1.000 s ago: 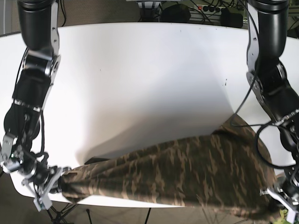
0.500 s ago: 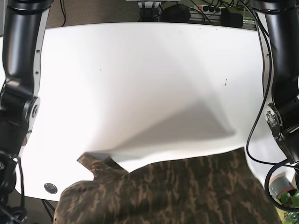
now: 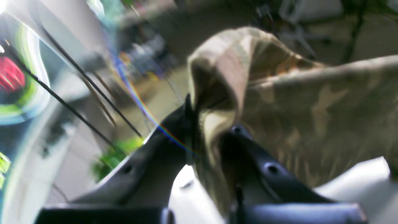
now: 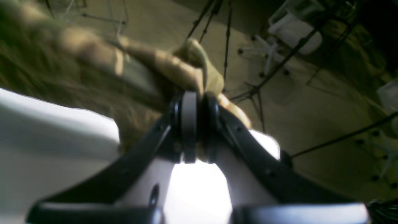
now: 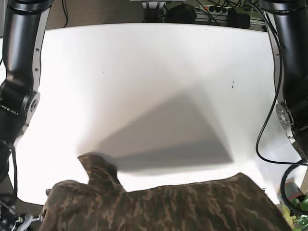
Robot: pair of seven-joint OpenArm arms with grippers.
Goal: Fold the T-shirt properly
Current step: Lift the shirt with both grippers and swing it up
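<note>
Left wrist view: camo T-shirt (image 3: 298, 109) is pinched between the closed fingers of the left gripper (image 3: 206, 137), cloth running off to the right. Right wrist view: right gripper (image 4: 196, 124) is clamped on a bunched edge, cloth trailing left. Base view: shirt is held up along the near edge of the white table (image 5: 144, 86), long axis spanning between the 2 arms; grippers are out of frame.

Glossy black arms (image 5: 21, 62), black cables (image 5: 269, 120), screw-holed fingers (image 3: 267, 168)
</note>
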